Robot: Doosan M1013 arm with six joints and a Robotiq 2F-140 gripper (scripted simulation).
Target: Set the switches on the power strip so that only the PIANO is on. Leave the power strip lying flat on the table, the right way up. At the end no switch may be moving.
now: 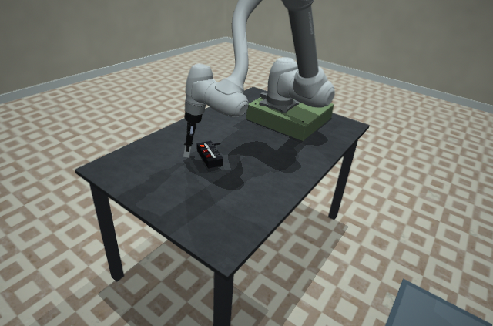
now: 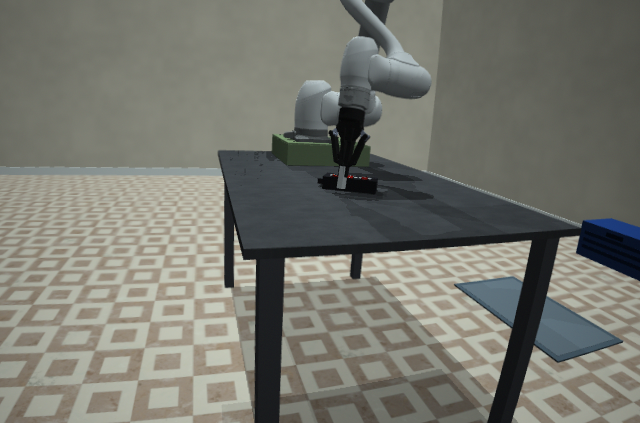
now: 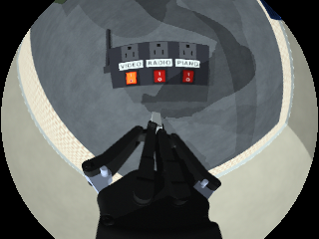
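The pincer [image 1: 186, 152] is shut tight with nothing in it and hangs low, just beside the black power strip [image 1: 209, 154], which lies flat and the right way up on the dark table [image 1: 167, 210] near the arm's green base [image 1: 318, 117], with one switch [image 3: 159, 78] glowing.

Switch positions on the power strip [image 3: 159, 64] too small to tell.

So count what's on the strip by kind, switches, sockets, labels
Switches: 3
Sockets: 3
Labels: 3
Total: 9
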